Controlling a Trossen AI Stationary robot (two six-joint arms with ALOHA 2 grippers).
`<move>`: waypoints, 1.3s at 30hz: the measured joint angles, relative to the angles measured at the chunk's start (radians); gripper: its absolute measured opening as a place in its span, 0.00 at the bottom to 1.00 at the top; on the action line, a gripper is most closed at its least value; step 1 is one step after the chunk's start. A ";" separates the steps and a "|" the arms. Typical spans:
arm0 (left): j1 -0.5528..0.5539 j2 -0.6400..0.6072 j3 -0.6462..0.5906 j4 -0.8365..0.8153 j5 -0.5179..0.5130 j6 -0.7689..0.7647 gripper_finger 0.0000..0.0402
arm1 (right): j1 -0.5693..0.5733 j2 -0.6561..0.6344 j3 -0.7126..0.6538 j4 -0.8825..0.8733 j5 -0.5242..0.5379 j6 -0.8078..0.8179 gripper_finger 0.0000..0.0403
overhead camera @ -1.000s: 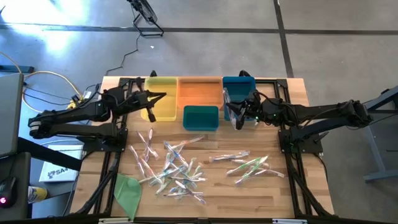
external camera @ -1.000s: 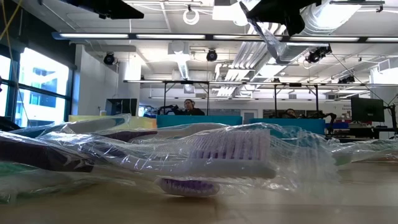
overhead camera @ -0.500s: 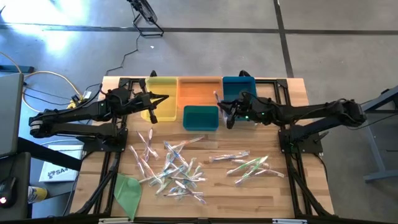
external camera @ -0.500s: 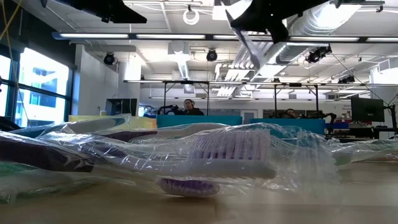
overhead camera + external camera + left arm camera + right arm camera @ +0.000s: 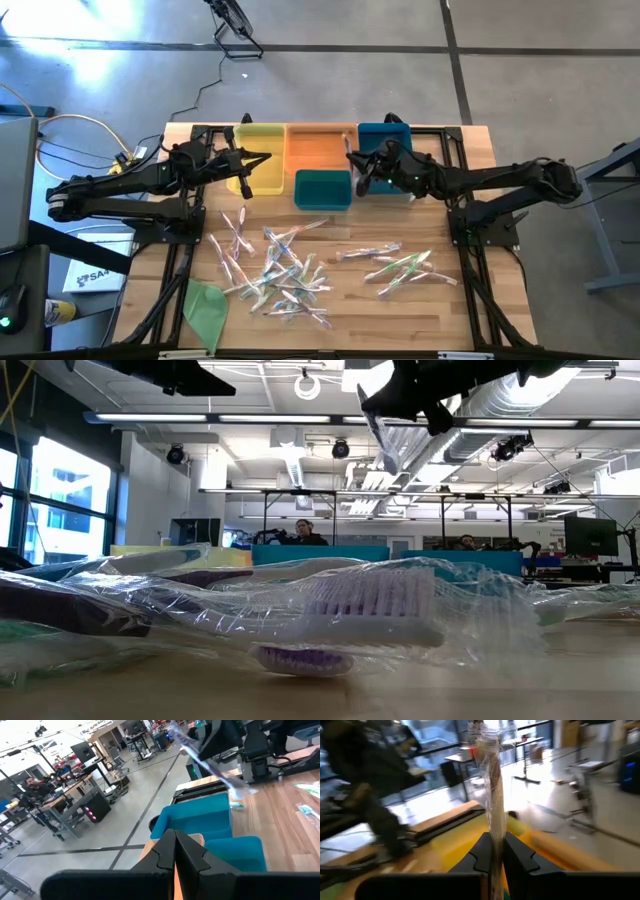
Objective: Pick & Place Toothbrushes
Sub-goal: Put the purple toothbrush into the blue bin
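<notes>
Many clear-wrapped toothbrushes lie on the wooden table in a loose pile [image 5: 278,272], with a smaller group [image 5: 400,265] to its right. One wrapped toothbrush [image 5: 490,775] is in my right gripper [image 5: 358,172], which is shut on it in the air by the seam between the orange bin [image 5: 320,146] and the blue bin [image 5: 385,138]. It also shows in the low view as a slanting toothbrush [image 5: 385,445]. My left gripper [image 5: 175,845] is shut with nothing in it, level above the yellow bin [image 5: 262,140]. My right gripper pinches the wrapped toothbrush between its two fingers partway along. The fingers are level and point toward the table's left. The rest of the brush sticks out on both sides of the fingers, tilted, its free ends [image 5: 348,156] lifted clear of the bins.
A small teal bin [image 5: 322,190] stands in front of the orange one. A flat green sheet [image 5: 205,305] lies at the near left corner. The black frame rails [image 5: 470,250] run along both table sides. People sit at desks in the room beyond.
My right gripper has moved toward the table's left, from above the blue bin to the seam with the orange bin, sinking slightly. It has stayed shut on the toothbrush, which has travelled with it.
</notes>
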 joint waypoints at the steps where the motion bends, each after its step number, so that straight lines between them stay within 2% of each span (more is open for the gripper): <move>1: 0.000 0.000 0.000 0.000 0.000 0.000 0.00 | -0.005 0.000 0.000 -0.004 0.030 -0.013 0.04; 3: 0.000 0.000 0.000 0.000 0.000 0.001 0.00 | -0.024 0.000 0.000 -0.012 0.073 -0.028 0.04; 6: 0.000 0.000 0.000 0.000 0.000 0.003 0.00 | -0.072 0.000 0.000 -0.077 0.081 -0.027 0.04; 13: 0.000 0.000 0.000 -0.001 0.000 0.003 0.00 | -0.209 0.000 0.000 -0.306 0.011 0.045 0.04; 19: 0.000 0.000 0.000 -0.001 0.001 0.003 0.00 | -0.337 0.001 0.000 -0.362 -0.093 0.044 0.04; 26: 0.000 0.000 0.000 -0.002 0.000 0.003 0.00 | -0.435 0.033 0.000 -0.424 -0.143 0.035 0.04; 31: 0.000 0.000 0.000 -0.002 0.000 0.003 0.00 | -0.472 0.071 0.000 -0.467 -0.197 0.048 0.04; 39: 0.000 0.000 0.000 -0.002 0.000 0.007 0.00 | -0.483 0.137 0.000 -0.493 -0.200 0.065 0.04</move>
